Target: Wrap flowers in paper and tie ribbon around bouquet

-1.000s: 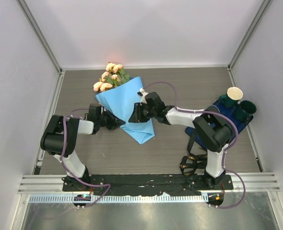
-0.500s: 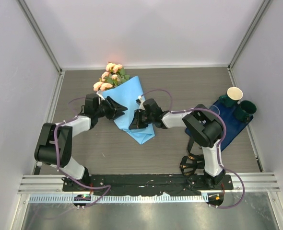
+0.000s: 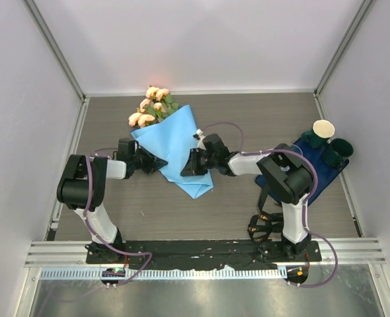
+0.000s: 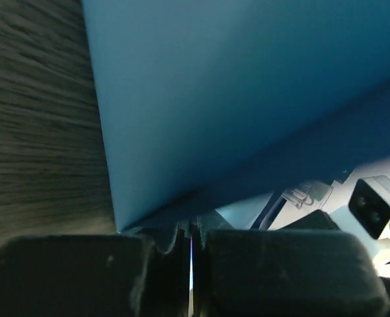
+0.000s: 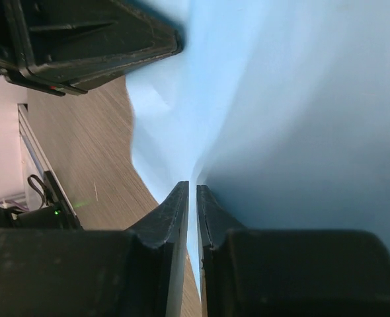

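The bouquet lies on the table with pale pink flowers [image 3: 151, 105] sticking out of the wide end of a light blue paper [image 3: 175, 142] cone. My left gripper [image 3: 160, 162] sits at the cone's left edge, jaws shut with a thin sliver of paper [image 4: 215, 99] between the tips [image 4: 190, 234]. My right gripper [image 3: 184, 168] is on the cone's right side, jaws [image 5: 192, 191] pinched on a fold of the paper [image 5: 301, 99]. A black ribbon [image 3: 262, 224] lies in loops by the right arm's base.
A dark navy mat [image 3: 317, 178] at the right holds a cream cup [image 3: 323, 129] and dark green cups [image 3: 341, 149]. White walls close in the table on three sides. The wood tabletop [image 3: 261, 119] shows behind the bouquet.
My left gripper lifted toward the flowers and opened, then came back down to the paper's left edge and shut. The right gripper came down and closed on the paper.
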`<action>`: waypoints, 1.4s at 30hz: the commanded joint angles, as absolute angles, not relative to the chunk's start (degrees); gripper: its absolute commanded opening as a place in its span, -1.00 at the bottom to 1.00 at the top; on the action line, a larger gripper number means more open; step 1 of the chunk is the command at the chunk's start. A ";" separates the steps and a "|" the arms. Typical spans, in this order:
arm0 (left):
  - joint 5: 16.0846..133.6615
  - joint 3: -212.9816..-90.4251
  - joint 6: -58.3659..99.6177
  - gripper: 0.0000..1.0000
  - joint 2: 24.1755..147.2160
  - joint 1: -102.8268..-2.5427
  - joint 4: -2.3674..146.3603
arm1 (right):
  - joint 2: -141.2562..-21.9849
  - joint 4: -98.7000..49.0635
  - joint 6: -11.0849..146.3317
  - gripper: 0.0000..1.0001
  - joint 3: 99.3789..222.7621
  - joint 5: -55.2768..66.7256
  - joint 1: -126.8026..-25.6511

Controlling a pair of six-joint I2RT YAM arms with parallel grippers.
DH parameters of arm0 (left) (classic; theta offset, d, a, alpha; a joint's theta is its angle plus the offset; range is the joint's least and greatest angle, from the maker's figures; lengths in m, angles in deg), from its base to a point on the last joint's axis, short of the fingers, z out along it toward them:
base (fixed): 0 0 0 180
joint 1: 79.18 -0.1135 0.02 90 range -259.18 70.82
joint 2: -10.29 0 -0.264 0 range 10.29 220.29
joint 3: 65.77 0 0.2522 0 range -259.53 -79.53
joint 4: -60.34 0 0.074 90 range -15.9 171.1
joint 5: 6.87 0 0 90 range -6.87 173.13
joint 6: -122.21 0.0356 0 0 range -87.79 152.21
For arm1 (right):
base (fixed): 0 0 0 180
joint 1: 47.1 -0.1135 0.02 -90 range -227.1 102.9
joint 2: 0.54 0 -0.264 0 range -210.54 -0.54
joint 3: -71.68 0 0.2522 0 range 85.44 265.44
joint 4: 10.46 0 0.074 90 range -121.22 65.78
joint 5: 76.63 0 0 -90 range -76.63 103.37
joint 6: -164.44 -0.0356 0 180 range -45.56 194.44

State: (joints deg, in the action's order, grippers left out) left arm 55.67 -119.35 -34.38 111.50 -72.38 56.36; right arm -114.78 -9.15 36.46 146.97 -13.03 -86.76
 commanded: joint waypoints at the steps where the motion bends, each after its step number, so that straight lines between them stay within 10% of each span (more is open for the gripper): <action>1: 56.59 -119.00 -32.74 -1.00 113.47 -72.86 55.30 | -109.70 -7.87 34.88 -0.67 144.24 -15.81 -82.96; 16: 55.80 -119.52 -32.57 -1.00 116.37 -72.77 54.32 | -99.43 -4.35 35.50 -0.81 122.45 -15.29 -77.34; 25: 53.17 -120.84 -30.12 -0.89 113.83 -72.59 55.11 | -88.08 -14.64 39.01 -0.79 129.55 -14.05 -77.42; 42: 64.50 -137.19 -13.76 -0.39 100.20 -59.07 81.66 | -109.79 2.14 31.11 -0.90 135.36 -17.66 -80.94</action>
